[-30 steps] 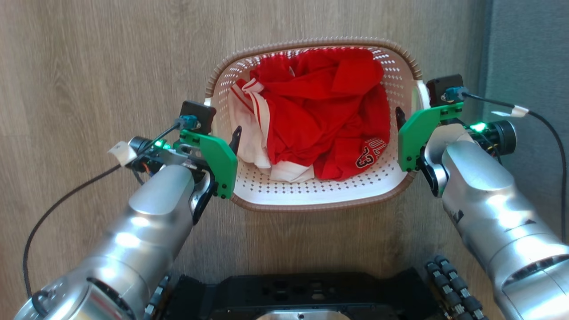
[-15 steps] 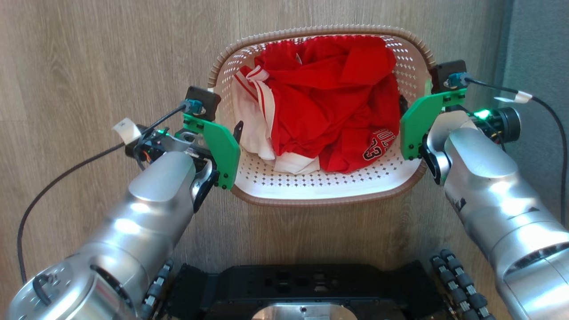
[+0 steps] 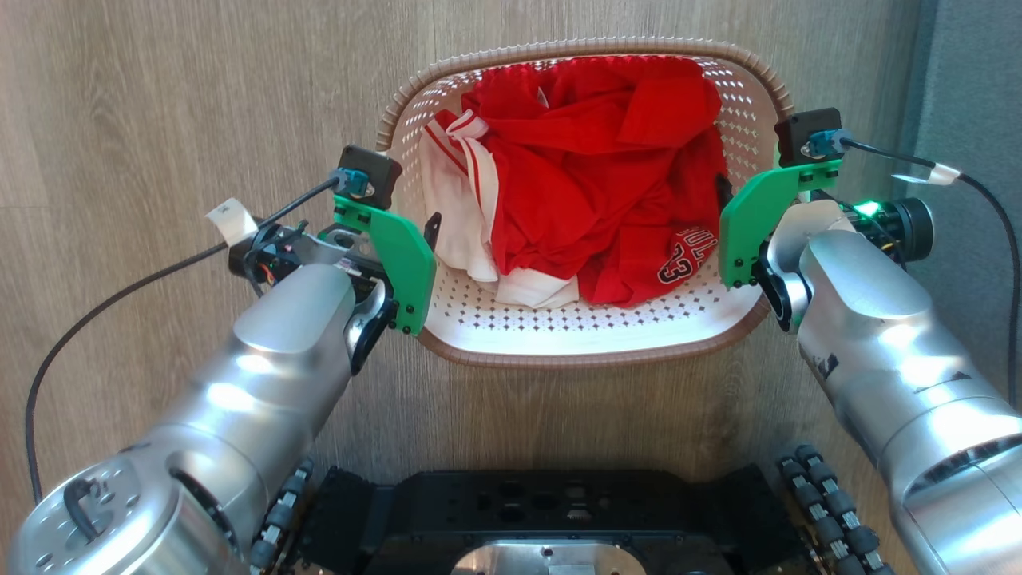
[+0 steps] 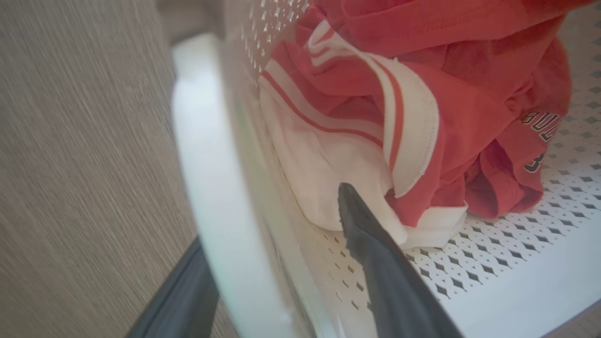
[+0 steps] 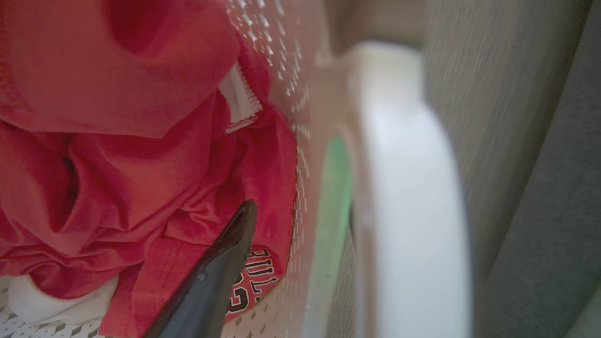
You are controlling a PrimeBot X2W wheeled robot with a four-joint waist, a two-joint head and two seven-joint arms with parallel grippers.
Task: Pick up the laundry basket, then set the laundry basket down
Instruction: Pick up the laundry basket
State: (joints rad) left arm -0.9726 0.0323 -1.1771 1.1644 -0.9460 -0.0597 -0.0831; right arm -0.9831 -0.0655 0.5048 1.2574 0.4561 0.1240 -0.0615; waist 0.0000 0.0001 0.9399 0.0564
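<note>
Left wrist view: the left gripper (image 4: 272, 220) straddles the white side handle (image 4: 211, 188) of the laundry basket (image 4: 493, 263), one finger outside and one inside next to the clothes (image 4: 422, 117). You cannot tell whether the fingers squeeze the handle or merely bracket it. Right wrist view, same picture: the right gripper (image 5: 300, 216) sits astride the other handle (image 5: 408, 188), outer finger mostly hidden, closure unreadable. Judgement: a hold on both sides keeps the load level for the lift. Head view puts the basket between your two arms, over the wood-grain floor (image 3: 160, 120), just ahead of the base (image 3: 543, 511); lifted or resting, unclear. Walls are white and perforated, the rim (image 3: 583, 355) brown and braided-looking, the contents crumpled red and white.
</note>
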